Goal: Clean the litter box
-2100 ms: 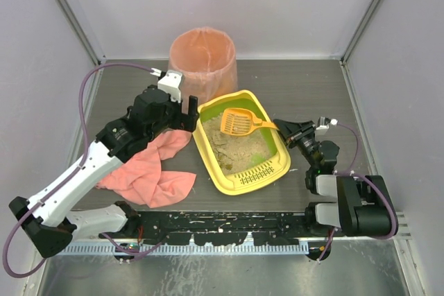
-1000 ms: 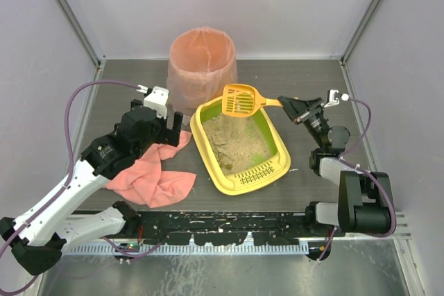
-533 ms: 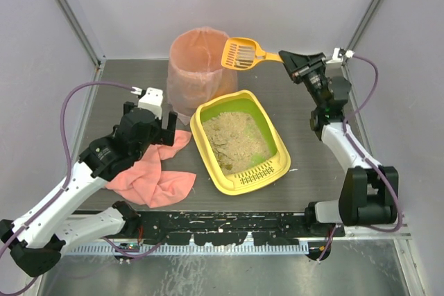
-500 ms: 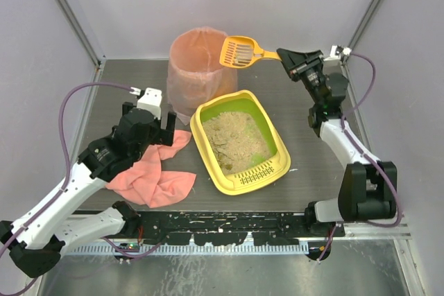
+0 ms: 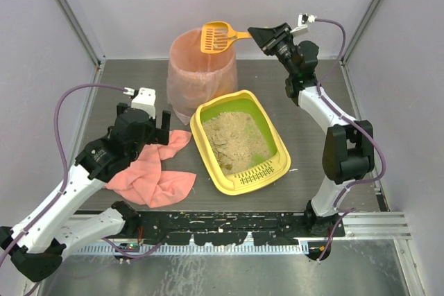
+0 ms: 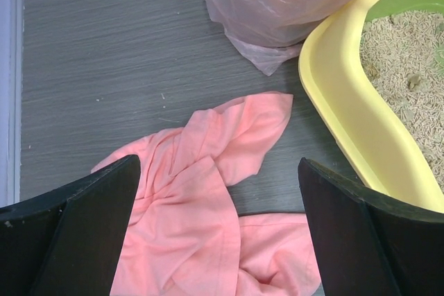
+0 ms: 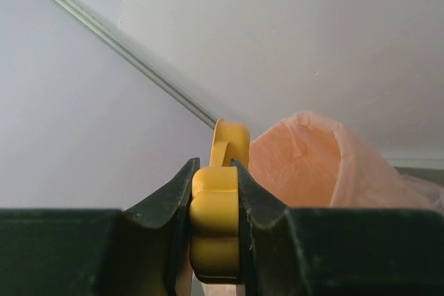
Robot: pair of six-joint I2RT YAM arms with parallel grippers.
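Top external view, nearest first: the two arm bases are seen bolted to a black rail along the near edge of the dark counter. Just beyond the rail, on the left, a crumpled pink cloth is spread flat on the counter. The left end effector is held above the far part of this cloth with its fingers spread wide and nothing between them; in the left wrist view the cloth is seen below the gap, untouched.

The litter box is set at mid-counter, just right of the cloth, its long axis turned slightly. Its slotted grate lies at the near end, and beige litter with a few darker clumps is spread over the green floor.

A tall round bin lined with a pink bag stands behind the box, its bag touching or nearly touching the far-left corner of the yellow rim.

Farthest back, an orange slotted scoop is held over the far rim of the bin. Its handle is pinched between the closed fingers of the right end effector, whose arm is stretched far across the counter.
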